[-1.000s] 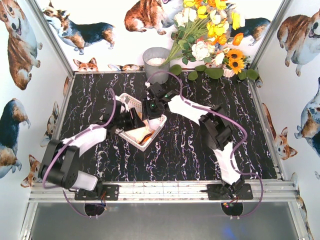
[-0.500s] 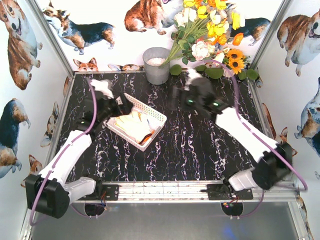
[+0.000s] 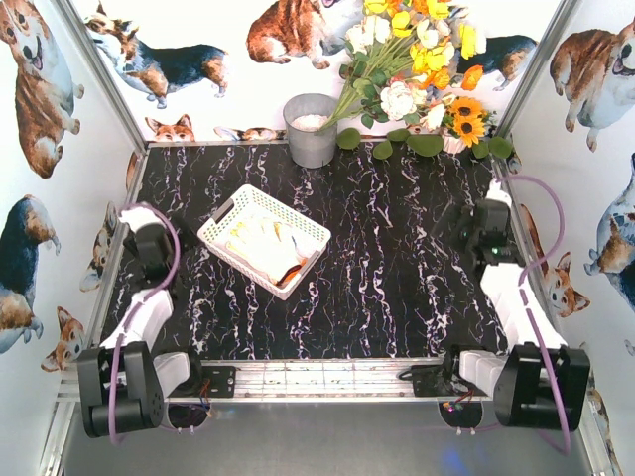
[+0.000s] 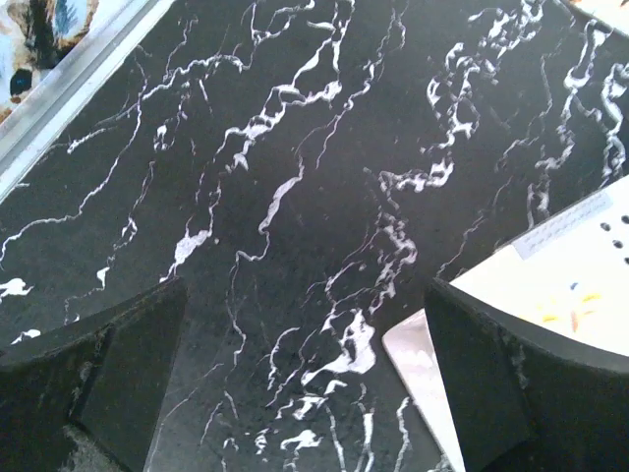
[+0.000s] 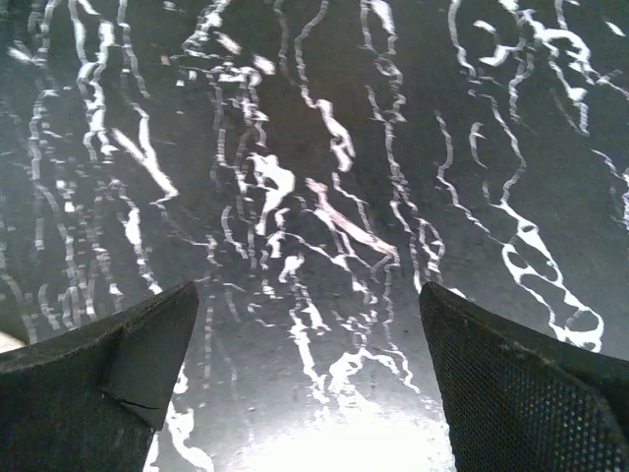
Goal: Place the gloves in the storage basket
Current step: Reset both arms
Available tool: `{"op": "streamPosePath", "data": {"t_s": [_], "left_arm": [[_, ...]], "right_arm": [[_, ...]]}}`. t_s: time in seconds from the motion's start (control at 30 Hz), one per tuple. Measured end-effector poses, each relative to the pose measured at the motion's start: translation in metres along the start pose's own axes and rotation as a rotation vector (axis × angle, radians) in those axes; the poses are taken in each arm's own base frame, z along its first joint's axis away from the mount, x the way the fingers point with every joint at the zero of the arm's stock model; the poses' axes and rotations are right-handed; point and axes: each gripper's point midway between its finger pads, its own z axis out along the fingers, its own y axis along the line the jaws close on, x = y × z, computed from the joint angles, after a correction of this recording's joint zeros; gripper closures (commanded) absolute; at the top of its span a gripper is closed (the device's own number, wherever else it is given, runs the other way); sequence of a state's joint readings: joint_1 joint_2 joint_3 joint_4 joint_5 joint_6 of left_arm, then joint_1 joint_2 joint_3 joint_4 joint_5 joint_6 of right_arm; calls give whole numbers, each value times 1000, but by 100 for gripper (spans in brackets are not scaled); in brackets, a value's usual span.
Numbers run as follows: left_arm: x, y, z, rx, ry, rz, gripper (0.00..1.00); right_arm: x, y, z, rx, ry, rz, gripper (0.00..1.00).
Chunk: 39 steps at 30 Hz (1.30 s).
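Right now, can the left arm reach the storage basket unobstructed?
Probably yes: the left gripper is open beside the storage basket, with only table between them; the right gripper sits far across.

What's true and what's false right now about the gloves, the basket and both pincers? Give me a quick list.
1. The gloves lie inside the storage basket. True.
2. The left pincer is shut on a glove. False: it is open and holds nothing.
3. The right pincer is open over bare table. True.
4. The storage basket stands pressed against the grey bucket. False: they are apart, with bare table between them.
5. Neither pincer is over the storage basket. True.
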State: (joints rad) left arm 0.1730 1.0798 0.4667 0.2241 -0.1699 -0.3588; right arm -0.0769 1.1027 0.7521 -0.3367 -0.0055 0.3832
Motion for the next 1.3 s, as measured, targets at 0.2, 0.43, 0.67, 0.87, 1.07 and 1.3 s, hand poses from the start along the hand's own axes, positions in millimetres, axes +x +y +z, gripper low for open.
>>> {"op": "streamPosePath", "data": {"t_s": [0.2, 0.43, 0.67, 0.87, 1.07, 1.3], "left_arm": [[30, 16, 4, 15, -70, 97, 0], [37, -3, 16, 123, -140, 218, 0], [54, -28, 31, 219, -147, 321, 0], [61, -46, 42, 226, -135, 388, 0], [54, -45, 42, 194, -160, 397, 0], [54, -44, 43, 183, -163, 402, 0]], "right_arm": [[23, -28, 7, 38, -119, -57, 0], [59, -45, 27, 8, -215, -170, 0], [73, -18, 63, -73, -204, -358, 0], [72, -12, 84, -78, -198, -410, 0], [55, -6, 83, -87, -268, -410, 0], [49, -4, 83, -94, -295, -418, 0]]}}
